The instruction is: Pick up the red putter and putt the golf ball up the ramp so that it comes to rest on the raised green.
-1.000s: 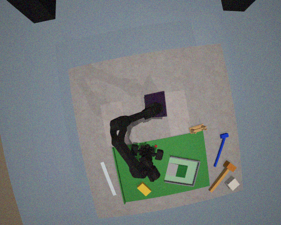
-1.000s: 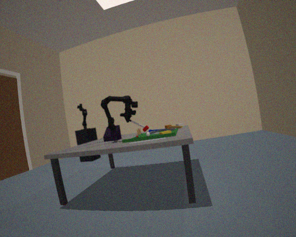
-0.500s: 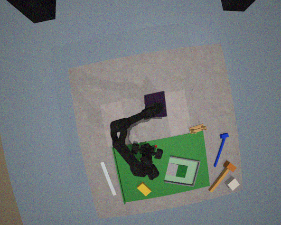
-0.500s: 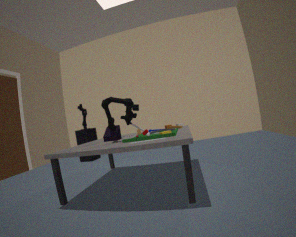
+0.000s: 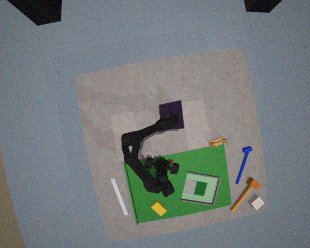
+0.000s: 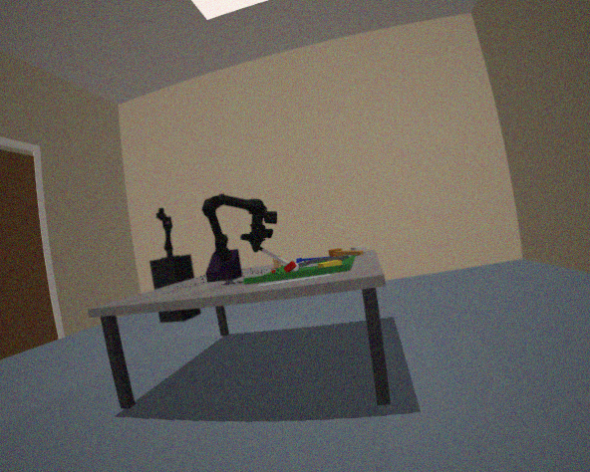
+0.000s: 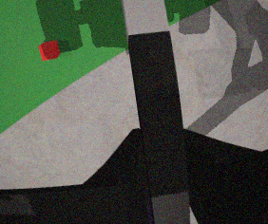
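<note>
My gripper (image 6: pixel 257 248) (image 7: pixel 151 134) is shut on the red putter's dark grip (image 7: pixel 156 81). The pale shaft (image 6: pixel 273 254) slopes down to the red putter head (image 6: pixel 289 266), low over the green mat (image 5: pixel 176 157) (image 6: pixel 264 278). The white golf ball (image 6: pixel 296 264) shows just beside the head in the exterior view; whether they touch cannot be told. The arm hides ball and putter head in the top view. The raised green (image 5: pixel 211 187) is a pale platform with grey edging, a grey patch and a darker green square, right of the gripper in the top view.
A small red block (image 5: pixel 172 161) (image 7: pixel 49 50) is on the mat near the gripper. A yellow block (image 5: pixel 159 208) lies near the mat's front edge. A wooden rack (image 5: pixel 218 142), blue mallet (image 5: pixel 242 165), wooden mallet (image 5: pixel 242 198) and white block (image 5: pixel 256 202) stand right; a white strip (image 5: pixel 119 196) lies left.
</note>
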Available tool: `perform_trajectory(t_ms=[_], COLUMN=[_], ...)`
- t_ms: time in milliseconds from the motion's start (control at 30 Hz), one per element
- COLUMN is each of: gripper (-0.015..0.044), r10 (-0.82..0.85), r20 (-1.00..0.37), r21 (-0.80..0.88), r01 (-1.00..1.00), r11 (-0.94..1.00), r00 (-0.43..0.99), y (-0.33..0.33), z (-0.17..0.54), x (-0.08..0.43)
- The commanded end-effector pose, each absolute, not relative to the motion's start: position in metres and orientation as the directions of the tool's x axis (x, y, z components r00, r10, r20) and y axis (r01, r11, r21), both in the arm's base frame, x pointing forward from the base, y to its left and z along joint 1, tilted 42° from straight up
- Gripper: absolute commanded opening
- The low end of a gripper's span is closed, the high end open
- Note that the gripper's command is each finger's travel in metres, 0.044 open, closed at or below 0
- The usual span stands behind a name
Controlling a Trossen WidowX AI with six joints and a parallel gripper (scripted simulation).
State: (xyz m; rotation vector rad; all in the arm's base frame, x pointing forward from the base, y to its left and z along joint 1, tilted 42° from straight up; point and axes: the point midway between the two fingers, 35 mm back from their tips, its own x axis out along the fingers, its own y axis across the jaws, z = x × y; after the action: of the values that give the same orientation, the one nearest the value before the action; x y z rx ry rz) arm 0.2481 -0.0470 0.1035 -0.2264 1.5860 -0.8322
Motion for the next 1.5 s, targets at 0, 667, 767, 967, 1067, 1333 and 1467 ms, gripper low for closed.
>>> perform_trajectory(t_ms=[0, 667, 767, 967, 1067, 1333, 1467], gripper=[0.0, 0.0, 0.0, 0.0, 0.0, 0.0, 0.0], r10=[-0.584, -0.584, -0.581, -0.585, -0.585, -0.584, -0.584], r20=[-0.783, -0.783, -0.787, -0.784, -0.784, -0.785, -0.785], r21=[-0.621, -0.621, -0.616, -0.62, -0.62, -0.619, -0.618], r01=[0.312, 0.314, 0.311, 0.305, 0.305, 0.305, 0.304], r11=[0.719, 0.718, 0.724, 0.723, 0.723, 0.724, 0.724], r00=[-0.212, -0.212, -0.208, -0.206, -0.206, -0.206, -0.206], y=[-0.046, -0.062, -0.033, 0.028, 0.03, 0.046, 0.061], z=[0.104, 0.112, 0.087, 0.035, 0.034, 0.051, 0.068], x=[0.248, 0.246, 0.263, 0.28, 0.28, 0.281, 0.279])
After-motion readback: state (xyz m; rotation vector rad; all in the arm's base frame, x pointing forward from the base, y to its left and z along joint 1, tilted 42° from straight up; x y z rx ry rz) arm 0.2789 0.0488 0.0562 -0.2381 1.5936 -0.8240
